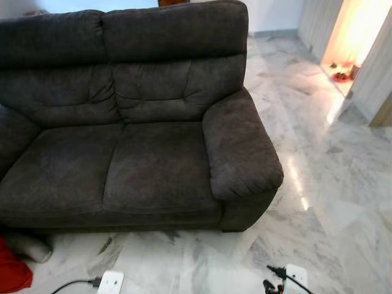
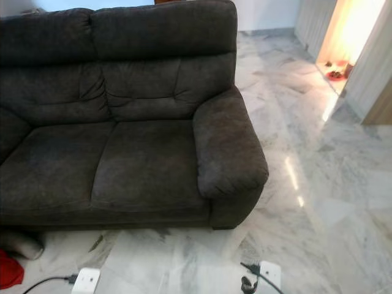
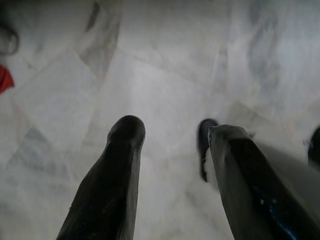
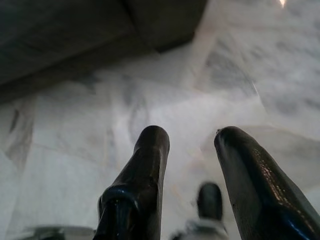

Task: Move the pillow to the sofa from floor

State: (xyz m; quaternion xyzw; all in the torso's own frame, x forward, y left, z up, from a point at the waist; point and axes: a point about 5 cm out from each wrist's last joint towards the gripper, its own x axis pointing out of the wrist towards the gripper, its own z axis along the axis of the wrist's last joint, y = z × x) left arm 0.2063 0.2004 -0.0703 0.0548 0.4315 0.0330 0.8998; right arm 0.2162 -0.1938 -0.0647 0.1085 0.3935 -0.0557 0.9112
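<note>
Jaws: both grippers hold nothing, their black fingers spread apart over bare marble.
Left gripper (image 3: 170, 145): hangs low over the floor; a gap of pale tile shows between its two fingers.
Right gripper (image 4: 192, 142): also hangs low, fingers parted, with the sofa's dark front edge ahead of it.
Pillow (image 1: 12, 269): a red shape on the floor at the robot's far left, just beside the sofa's front left corner; only part of it shows at the frame edge, so whether it is the pillow cannot be told for sure. It also shows as a red sliver in the left wrist view, well off to one side of the left gripper's fingers and not between them.
Grey object (image 1: 30, 245): a rounded pale thing on the floor, just beside the red shape and against the sofa base.
Sofa (image 1: 135, 135): dark grey fabric two-seater, its seat cushions bare, straight ahead.
Floor (image 1: 331, 184): glossy white and grey marble.
Doorway (image 1: 352, 37): bright warm light at the upper right.
</note>
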